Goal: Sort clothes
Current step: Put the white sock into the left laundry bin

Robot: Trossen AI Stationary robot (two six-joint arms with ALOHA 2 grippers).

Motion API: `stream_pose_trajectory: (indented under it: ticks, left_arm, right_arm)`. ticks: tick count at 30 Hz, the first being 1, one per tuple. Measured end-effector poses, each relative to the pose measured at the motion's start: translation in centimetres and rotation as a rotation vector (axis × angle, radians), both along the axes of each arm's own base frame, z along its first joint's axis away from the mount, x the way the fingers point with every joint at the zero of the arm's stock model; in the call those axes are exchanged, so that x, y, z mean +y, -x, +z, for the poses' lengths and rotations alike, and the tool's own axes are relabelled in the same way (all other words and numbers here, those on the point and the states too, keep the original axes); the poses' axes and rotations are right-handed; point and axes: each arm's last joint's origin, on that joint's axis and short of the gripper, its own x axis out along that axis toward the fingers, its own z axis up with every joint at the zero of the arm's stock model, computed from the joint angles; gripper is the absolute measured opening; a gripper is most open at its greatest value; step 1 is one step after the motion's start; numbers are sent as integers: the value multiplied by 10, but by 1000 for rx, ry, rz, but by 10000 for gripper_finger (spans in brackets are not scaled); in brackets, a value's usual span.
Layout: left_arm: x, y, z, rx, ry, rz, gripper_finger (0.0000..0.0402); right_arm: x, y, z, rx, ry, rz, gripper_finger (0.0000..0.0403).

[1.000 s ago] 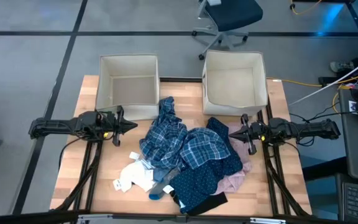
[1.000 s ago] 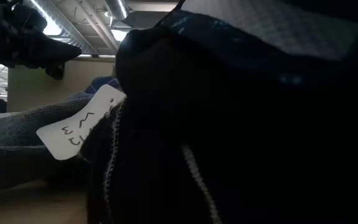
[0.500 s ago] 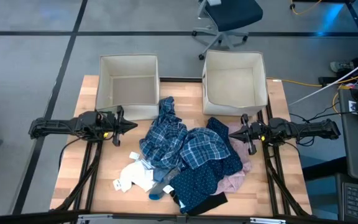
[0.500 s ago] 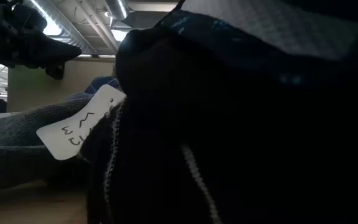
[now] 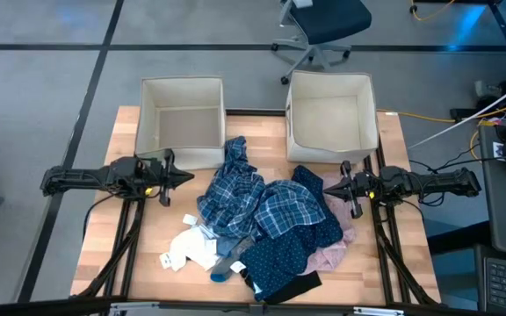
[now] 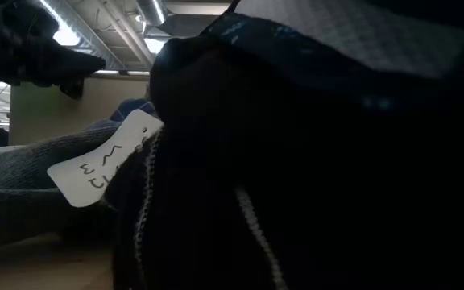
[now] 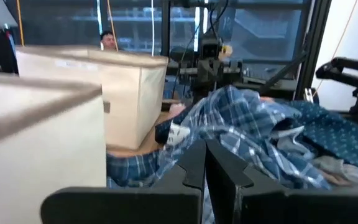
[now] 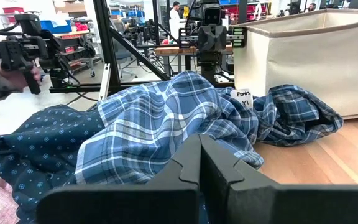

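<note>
Where plaid pants (image 8: 166,124) pile, white tag (image 8: 243,97) reading "Pants X1"

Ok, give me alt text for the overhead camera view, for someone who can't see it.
A heap of soft clothes, blue-and-white plaid pants, navy dotted fabric, a pale pink piece and small white socks, lies mid-table on the light wooden tabletop. Behind it stand two empty beige square fabric boxes. The left gripper and right gripper flank the heap, both shut, holding nothing.
</note>
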Motion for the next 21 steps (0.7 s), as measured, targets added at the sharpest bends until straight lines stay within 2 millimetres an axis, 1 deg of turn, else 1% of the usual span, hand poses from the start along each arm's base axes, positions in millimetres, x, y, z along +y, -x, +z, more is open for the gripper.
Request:
stream_pose_trajectory:
  ticks: [3, 9, 14, 18, 21]
  left_arm:
    - [0, 0, 3, -34, 36, -3, 4]
    - [0, 2, 15, -176, 167, -24, 4]
    - [0, 4, 23, -261, 227, -52, 4]
    - [-4, 4, 23, -232, 313, -195, 4]
    - [-7, 5, 27, -220, 405, -319, 4]
  right_arm:
    - [0, 0, 0, 0, -2, 0, 5]
    - [0, 0, 0, 0, -3, 0, 5]
    - [0, 0, 2, -16, -9, -16, 5]
    - [-1, 0, 3, -29, -48, -18, 5]
    - [-1, 0, 3, -26, -68, -26, 5]
